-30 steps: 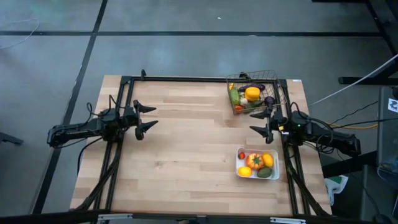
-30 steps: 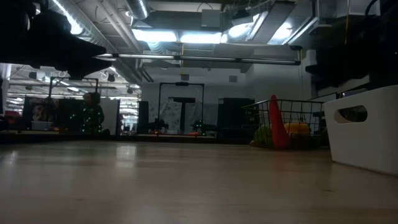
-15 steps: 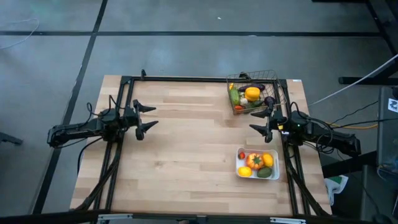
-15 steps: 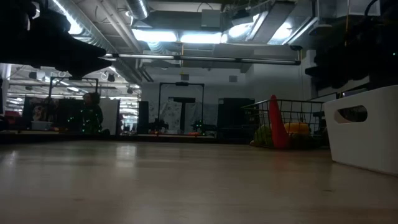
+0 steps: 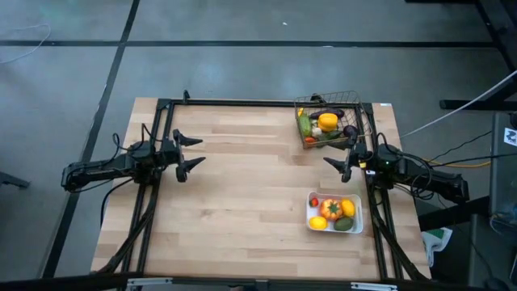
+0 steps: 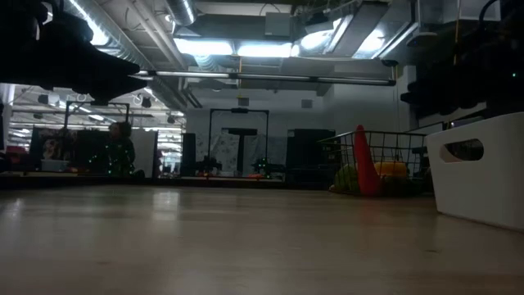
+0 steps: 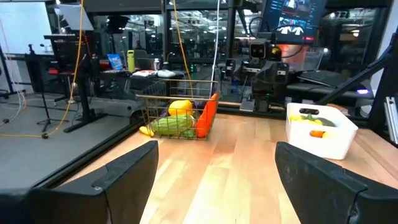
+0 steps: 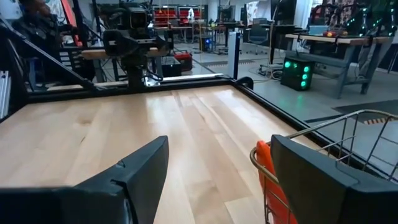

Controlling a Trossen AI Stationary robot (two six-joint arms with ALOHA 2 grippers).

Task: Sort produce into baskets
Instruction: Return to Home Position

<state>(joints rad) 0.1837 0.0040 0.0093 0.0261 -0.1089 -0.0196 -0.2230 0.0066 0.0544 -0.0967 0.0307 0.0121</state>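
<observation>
1. The table [image 5: 242, 194] is a light wooden top framed by dark rails, with one arm at each side.
2. The left gripper [image 5: 194, 151] hangs over the table's left side, well apart from both containers. Its fingers [image 7: 127, 177] stand spread and hold nothing.
3. The right gripper [image 5: 335, 155] hangs over the right side, between the two containers and just beside the lower edge of the wire basket [image 5: 327, 95]. Its fingers [image 8: 140, 177] are likewise apart and empty.
4. The wire basket sits at the table's upper right corner in the high view. It holds a yellow piece [image 5: 327, 121], a green cucumber [image 5: 304, 125], a dark purple eggplant [image 5: 327, 112] and a violet onion [image 5: 350, 130]. An orange carrot [image 7: 206, 115] leans tilted against the mesh wall (clearest in the left wrist and low views).
5. The white tray [image 5: 308, 212] lies near the right edge, lower in the high view and apart from the basket. It holds an orange tomato [image 5: 331, 208], a lemon [image 5: 317, 222], a green piece [image 5: 344, 224] and an orange-yellow piece [image 5: 348, 207], packed touching one another.
</observation>
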